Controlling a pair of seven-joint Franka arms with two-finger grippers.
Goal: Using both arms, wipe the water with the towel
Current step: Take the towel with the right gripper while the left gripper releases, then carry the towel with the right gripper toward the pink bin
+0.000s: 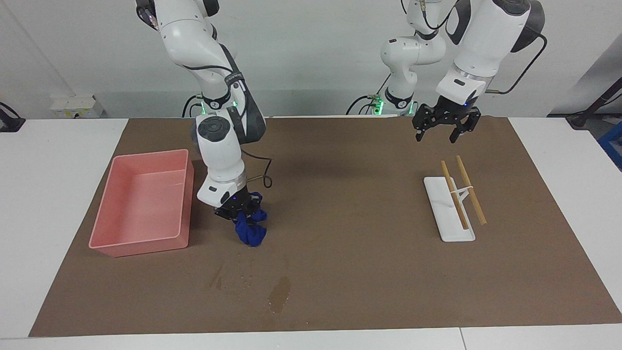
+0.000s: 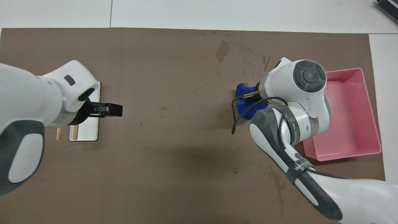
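Note:
My right gripper is shut on the blue towel, low over the mat beside the pink tub. The towel hangs bunched below the fingers, and I cannot tell whether it touches the mat. In the overhead view the towel sticks out from under the right wrist, which hides most of the gripper. The water lies farther from the robots than the towel: a dark puddle and thin streaks with beads. It also shows in the overhead view. My left gripper is open and empty, raised over the mat near the white rack.
A pink tub stands toward the right arm's end of the mat, close beside the right gripper. A white rack with two wooden bars lies toward the left arm's end. The brown mat covers most of the table.

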